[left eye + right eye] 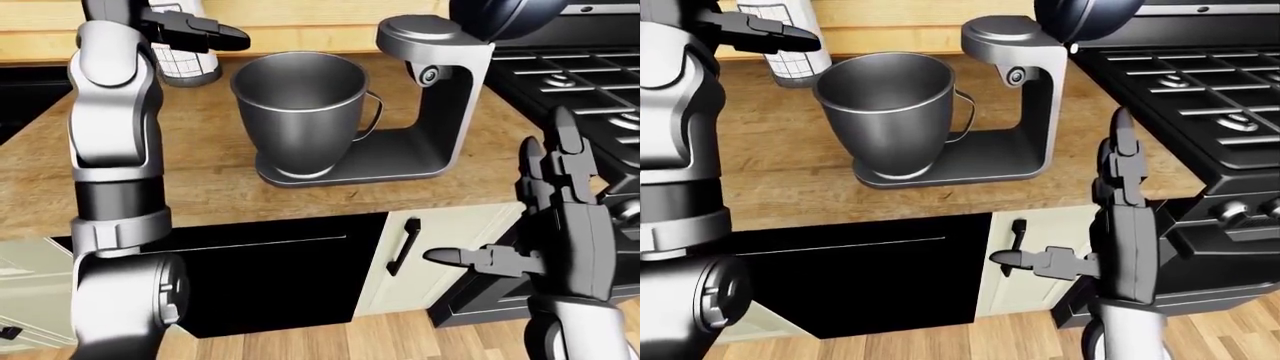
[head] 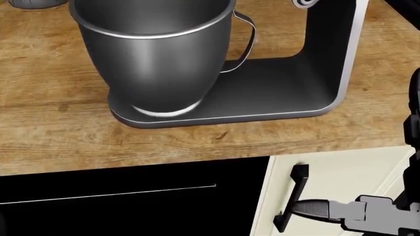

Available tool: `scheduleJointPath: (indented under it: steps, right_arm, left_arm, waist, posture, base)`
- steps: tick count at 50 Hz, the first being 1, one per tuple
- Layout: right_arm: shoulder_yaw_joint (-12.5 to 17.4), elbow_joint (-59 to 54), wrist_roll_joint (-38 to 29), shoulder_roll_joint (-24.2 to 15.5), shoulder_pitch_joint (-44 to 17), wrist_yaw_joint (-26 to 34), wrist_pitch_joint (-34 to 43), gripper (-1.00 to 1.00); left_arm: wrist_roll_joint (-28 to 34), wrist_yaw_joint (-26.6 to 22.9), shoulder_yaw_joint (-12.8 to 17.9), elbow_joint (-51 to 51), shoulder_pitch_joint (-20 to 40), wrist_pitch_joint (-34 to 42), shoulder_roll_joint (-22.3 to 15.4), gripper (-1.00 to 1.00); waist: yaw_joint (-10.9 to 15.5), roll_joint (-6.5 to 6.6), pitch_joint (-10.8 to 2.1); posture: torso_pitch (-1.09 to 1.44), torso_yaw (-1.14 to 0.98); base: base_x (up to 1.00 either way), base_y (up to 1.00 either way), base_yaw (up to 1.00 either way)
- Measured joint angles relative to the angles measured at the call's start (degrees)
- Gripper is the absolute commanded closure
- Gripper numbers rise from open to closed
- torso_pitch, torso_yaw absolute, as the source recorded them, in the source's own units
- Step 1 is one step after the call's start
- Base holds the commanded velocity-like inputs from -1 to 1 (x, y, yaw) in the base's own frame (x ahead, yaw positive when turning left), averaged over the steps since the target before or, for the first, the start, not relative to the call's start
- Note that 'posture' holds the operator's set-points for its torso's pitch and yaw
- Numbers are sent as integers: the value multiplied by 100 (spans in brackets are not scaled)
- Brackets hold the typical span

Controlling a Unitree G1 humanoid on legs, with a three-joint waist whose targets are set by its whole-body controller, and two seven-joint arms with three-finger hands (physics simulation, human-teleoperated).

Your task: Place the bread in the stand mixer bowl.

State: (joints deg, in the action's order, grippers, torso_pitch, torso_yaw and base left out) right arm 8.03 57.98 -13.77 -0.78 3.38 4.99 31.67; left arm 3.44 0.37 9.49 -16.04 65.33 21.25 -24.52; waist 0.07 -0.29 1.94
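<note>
A wooden counter (image 1: 200,180) ran across the left-eye view, with a black stove (image 1: 570,67) at the right and a cream cupboard door (image 1: 440,255) below. On the counter stood the stand mixer (image 1: 440,97) with its gray bowl (image 1: 300,105) on the base. The bowl looked empty. No bread showed in any view. The left hand (image 1: 195,30) was up high at the top left, just beside the bowl's rim, near a white checked thing (image 1: 185,64). I could not tell if that hand held anything. The right hand (image 1: 555,217) stood at the right with fingers together pointing up, holding nothing.

In the head view, the bowl filled the top, and the cupboard handle (image 2: 292,199) showed below.

The right-eye view showed nearly the same.
</note>
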Motion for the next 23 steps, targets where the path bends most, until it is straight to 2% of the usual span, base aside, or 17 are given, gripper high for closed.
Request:
scheduleJointPath:
  steps: [23]
  right_arm:
    - [29, 21, -55, 38, -59, 68, 50, -100]
  left_arm:
    - [31, -59, 156, -696, -134, -584, -471, -100]
  waist:
    - [-9, 27, -8]
  posture:
    - [0, 0]
  base:
    - [0, 0, 0]
